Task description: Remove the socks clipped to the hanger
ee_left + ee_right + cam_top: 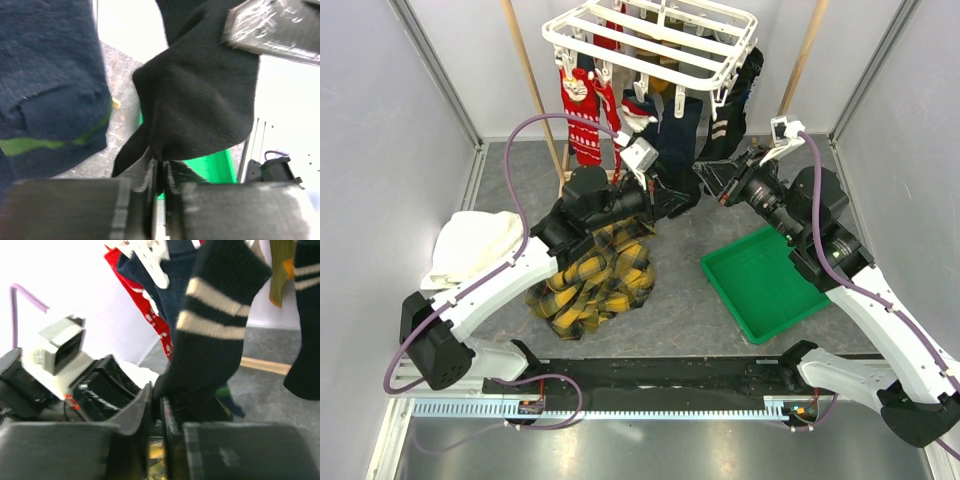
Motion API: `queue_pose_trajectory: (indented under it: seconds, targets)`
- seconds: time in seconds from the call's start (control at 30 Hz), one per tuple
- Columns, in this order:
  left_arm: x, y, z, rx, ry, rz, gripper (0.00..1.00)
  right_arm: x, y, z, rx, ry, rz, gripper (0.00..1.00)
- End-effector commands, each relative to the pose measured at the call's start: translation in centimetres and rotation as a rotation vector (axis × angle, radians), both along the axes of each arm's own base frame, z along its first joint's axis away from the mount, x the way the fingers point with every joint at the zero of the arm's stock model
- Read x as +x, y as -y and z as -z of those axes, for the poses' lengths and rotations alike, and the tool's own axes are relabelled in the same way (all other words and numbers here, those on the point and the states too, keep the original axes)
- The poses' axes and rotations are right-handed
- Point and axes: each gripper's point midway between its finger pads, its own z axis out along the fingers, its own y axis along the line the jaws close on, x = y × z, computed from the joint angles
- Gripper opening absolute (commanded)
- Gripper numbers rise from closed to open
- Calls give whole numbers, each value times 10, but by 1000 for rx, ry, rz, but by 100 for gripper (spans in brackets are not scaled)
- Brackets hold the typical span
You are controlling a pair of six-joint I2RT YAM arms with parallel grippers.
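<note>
Socks [582,110] clipped under hanger [630,62], long axes vertical, toes down.
Left pincer [159,172] clamped and right pincer [157,407] opening on black sock [210,340], which slants down-left from hanger's right end.

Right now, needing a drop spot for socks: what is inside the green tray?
Nothing shows in the green tray but its bare bottom; the right arm covers its right edge, leaving that strip unseen.

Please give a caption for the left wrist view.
Left gripper pinches a black sock beside a navy sock, green tray behind.
</note>
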Motion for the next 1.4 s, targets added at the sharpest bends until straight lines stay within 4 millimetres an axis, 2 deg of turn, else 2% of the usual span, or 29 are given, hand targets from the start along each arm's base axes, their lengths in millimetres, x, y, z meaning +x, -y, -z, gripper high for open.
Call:
queue_pose_trajectory:
  seconds: [0.0, 0.03, 0.07, 0.13, 0.2, 0.3, 0.4, 0.5, 0.63, 0.73, 0.83, 1.1, 1.37]
  targets:
    - [-11, -8, -38, -39, 88, -18, 2, -5, 14, -18, 9, -16, 52, 28]
    - [-15, -13, -44, -51, 97, -21, 2, -1, 23, -20, -1, -18, 106, 38]
    - [-16, -15, -43, -51, 98, -27, 2, 1, 29, -23, -18, -16, 138, 43]
    - [-19, -19, -39, -43, 107, -31, 2, 7, 48, -39, -23, -6, 244, 52]
    - [-18, -20, -31, -26, 104, -34, 2, 11, 58, -58, -32, 35, 299, 56]
    - [-17, -20, -23, -4, 104, -37, 2, 23, 59, -79, -73, 86, 338, 60]
    - [-21, -20, -20, 5, 104, -21, 2, 41, 53, -89, -162, 136, 353, 67]
    - [-23, -24, -22, 1, 112, -24, 2, 56, 49, -95, -215, 159, 377, 69]
    - [-27, -26, -25, -6, 121, -16, 2, 65, 37, -98, -238, 178, 349, 70]
    - [-29, -25, -25, -7, 116, -3, 2, 70, 27, -94, -266, 191, 304, 71]
    - [-32, -24, -26, -10, 117, 10, 2, 74, 25, -90, -278, 190, 288, 71]
    - [-33, -25, -27, -12, 121, 9, 2, 90, 41, -80, -267, 165, 335, 71]
    - [-34, -26, -27, -12, 123, 10, 2, 105, 51, -73, -197, 153, 265, 67]
